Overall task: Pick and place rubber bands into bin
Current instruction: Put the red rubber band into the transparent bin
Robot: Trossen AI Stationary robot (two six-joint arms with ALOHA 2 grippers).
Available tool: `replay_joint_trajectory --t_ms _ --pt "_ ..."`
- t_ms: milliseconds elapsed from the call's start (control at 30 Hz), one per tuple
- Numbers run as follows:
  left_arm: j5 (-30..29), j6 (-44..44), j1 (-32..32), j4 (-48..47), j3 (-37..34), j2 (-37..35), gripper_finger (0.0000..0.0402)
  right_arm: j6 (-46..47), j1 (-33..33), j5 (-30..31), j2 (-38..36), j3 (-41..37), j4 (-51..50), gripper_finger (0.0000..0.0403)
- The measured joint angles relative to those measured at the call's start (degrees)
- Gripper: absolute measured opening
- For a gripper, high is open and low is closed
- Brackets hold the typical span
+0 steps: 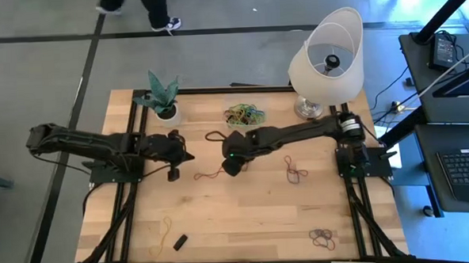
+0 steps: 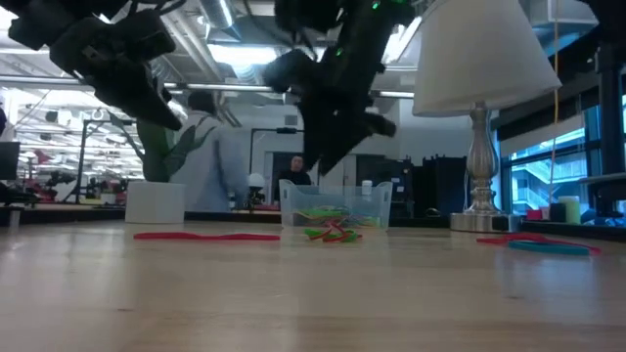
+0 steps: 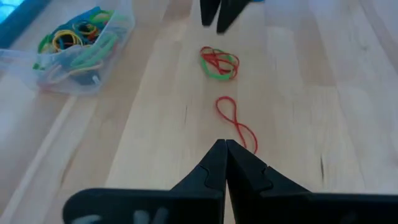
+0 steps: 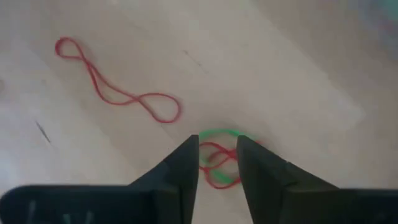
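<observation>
The clear bin (image 1: 246, 113) stands at the table's far middle with several coloured rubber bands in it (image 3: 74, 43). My right gripper (image 4: 217, 142) hangs open above a red and green cluster of bands (image 4: 219, 167) on the wood. It stays clear of the table in the low view (image 2: 328, 156). A red band in a figure eight (image 4: 118, 93) lies between the two grippers (image 3: 236, 124). My left gripper (image 3: 225, 144) is shut and empty, left of centre (image 1: 189, 156), and points toward the cluster (image 3: 219, 63).
More bands lie right of centre (image 1: 296, 172), near the front right (image 1: 322, 237) and front left (image 1: 161, 234), beside a small black block (image 1: 180, 242). A white plant pot (image 1: 166, 112) and a lamp (image 1: 326, 60) stand along the far edge. A person walks beyond the table.
</observation>
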Motion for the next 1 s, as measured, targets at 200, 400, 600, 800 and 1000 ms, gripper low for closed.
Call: replay_joint_trajectory --t_ms 200,400,600,800,1000 --pt "1.9 0.0 0.2 -2.1 0.0 -1.7 0.0001 8.2 -1.2 -3.6 3.4 0.4 0.5 0.013" --pt "2.1 0.0 0.2 -3.9 0.0 -1.6 0.0003 12.8 -1.2 -4.2 5.4 0.4 -1.6 0.0132" --pt "3.0 1.1 0.2 -5.2 0.0 -1.5 0.0003 14.8 -1.2 -5.7 7.2 0.4 -2.2 0.0132" --pt "3.0 1.1 0.2 -5.4 0.0 -1.5 0.0003 14.9 -1.2 -6.6 8.2 0.4 -2.7 0.0126" --pt "3.0 1.5 0.2 -5.5 0.0 -1.5 0.0003 14.6 -1.2 -6.7 8.2 0.4 -2.5 0.0048"
